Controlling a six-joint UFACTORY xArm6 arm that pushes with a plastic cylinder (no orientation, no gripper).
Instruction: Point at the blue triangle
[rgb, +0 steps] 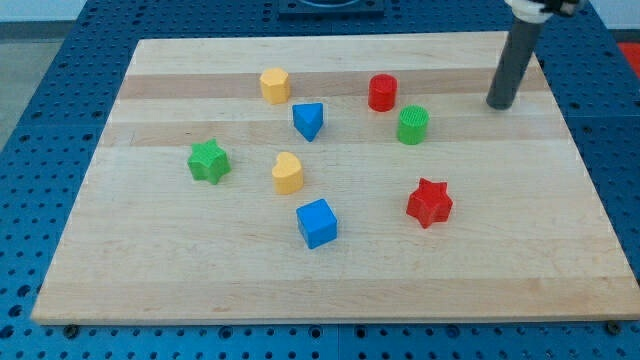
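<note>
A: Where is the blue triangle (309, 120) sitting?

B: It is lying on the counter (330, 280), a little left of centre in the upper half of the frame. No other block is touching it.

A: What is lying around it?

B: A yellow block (275, 85) is sitting just up and to its left, near the counter's top edge. A yellow heart (287, 173) is lying below it, slightly left, and a blue cube (317, 222) is resting further down, toward the middle of the frame. To the triangle's right a red cylinder (382, 92) is standing, with a green cylinder (412, 125) just beside it, lower right. I cannot tell whether those two are touching.

A: And farther out?

B: A green star (209, 161) is sitting well to the left, and a red star (429, 202) is lying in the lower right, both apart from everything else.

A: Where is my tip?

B: My tip (499, 104) is resting in the upper right of the frame, near the counter's right edge. It is standing well apart from the triangle, with the red and green cylinders lying between them.

A: Is the claw holding anything?

B: No claw is showing; only the dark rod is coming down from the top right.
</note>
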